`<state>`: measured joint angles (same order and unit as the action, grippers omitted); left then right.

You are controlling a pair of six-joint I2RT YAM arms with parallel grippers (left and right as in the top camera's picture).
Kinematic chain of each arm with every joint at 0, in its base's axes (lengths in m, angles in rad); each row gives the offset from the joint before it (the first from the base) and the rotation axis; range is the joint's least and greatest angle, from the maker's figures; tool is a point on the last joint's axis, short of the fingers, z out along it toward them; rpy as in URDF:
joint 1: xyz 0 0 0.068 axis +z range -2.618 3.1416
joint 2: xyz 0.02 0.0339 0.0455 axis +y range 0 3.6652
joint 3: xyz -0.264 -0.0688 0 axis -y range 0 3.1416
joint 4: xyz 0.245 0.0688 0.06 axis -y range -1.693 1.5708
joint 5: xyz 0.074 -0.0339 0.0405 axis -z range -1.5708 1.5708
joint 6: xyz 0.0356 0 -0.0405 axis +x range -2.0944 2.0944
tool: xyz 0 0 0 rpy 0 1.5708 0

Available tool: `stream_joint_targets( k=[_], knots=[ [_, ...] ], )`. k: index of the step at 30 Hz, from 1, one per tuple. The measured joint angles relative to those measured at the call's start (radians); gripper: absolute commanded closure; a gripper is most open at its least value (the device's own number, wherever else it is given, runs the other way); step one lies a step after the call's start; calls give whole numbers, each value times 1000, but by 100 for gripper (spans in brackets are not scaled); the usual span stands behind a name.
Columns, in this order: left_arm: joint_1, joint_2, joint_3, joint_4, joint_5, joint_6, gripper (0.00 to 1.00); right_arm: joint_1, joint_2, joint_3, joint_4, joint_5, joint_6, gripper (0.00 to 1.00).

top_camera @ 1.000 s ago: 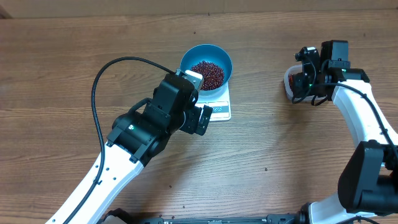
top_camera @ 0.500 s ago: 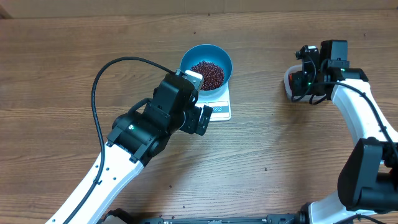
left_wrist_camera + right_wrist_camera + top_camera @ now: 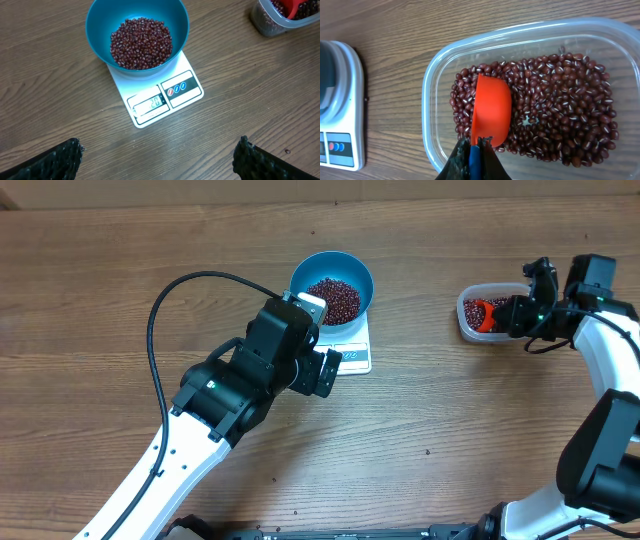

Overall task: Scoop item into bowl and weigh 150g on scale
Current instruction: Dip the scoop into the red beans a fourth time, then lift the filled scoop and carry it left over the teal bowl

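Observation:
A sky-blue bowl holding a pile of dark red beans stands on the white scale, whose display is lit. My left gripper hovers open just in front of the scale, with nothing between its fingers. At the right, my right gripper is shut on the blue handle of an orange-red scoop. The scoop lies on its side in more beans in the clear container.
The left arm's black body and cable reach across the table from the lower left. The right arm runs along the right edge. The scale's edge shows left of the container in the right wrist view.
The right gripper has pulled back to the right, uncovering the clear container and the scoop in it. The left arm, bowl and scale have not moved.

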<state>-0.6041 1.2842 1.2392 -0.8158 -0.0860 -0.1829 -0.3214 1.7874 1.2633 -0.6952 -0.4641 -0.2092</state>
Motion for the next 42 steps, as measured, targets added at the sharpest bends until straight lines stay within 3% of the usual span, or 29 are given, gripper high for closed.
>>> stream_joint_targets(
  k=[17, 35, 42],
  knots=[
    [0, 0, 0, 0, 0, 0, 1, -20, 23, 0, -17, -124, 0, 96],
    [0, 0, 0, 0, 0, 0, 1, -262, 39, 0, -31, -449, 0, 96],
    [0, 0, 0, 0, 0, 0, 0, -288, 39, 0, -30, -549, 0, 96]
  ],
)
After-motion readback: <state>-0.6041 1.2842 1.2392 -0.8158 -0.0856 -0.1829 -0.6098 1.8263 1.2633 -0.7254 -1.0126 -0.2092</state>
